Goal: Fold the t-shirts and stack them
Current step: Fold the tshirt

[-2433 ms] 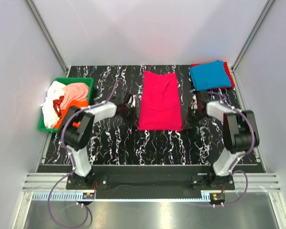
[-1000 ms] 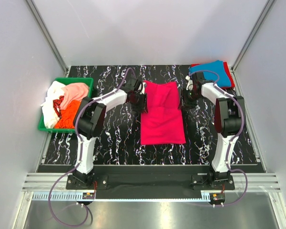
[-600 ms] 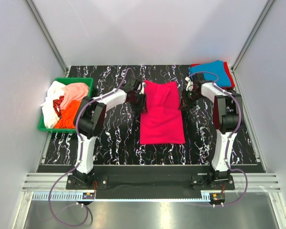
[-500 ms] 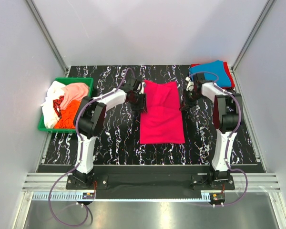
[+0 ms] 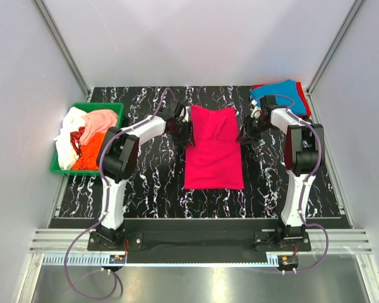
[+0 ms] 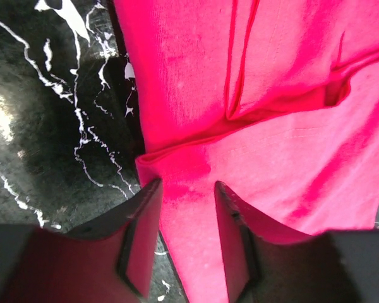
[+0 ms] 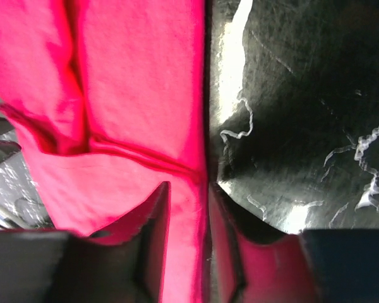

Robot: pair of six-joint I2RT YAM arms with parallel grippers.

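Note:
The magenta-pink t-shirt (image 5: 213,148) lies flat mid-table as a long rectangle with a crosswise crease partway down. My left gripper (image 5: 184,131) sits at its left edge beside the crease. In the left wrist view its jaws (image 6: 186,208) stand close together with pink cloth (image 6: 271,126) between them. My right gripper (image 5: 244,134) sits at the right edge. Its jaws (image 7: 188,214) are narrow around the cloth's edge (image 7: 132,95). A folded blue t-shirt (image 5: 279,98) lies on a red one (image 5: 306,106) at the far right corner.
A green bin (image 5: 58,165) at the left table edge holds crumpled white (image 5: 66,144), peach-pink (image 5: 100,120) and orange (image 5: 88,158) tees. Bare black marble tabletop (image 5: 145,183) surrounds the shirt. Enclosure walls stand on both sides.
Both grippers moved from beside the shirt's near half to its side edges farther back. The shirt shifted toward the near side and shows a crease; over the last second it barely moved.

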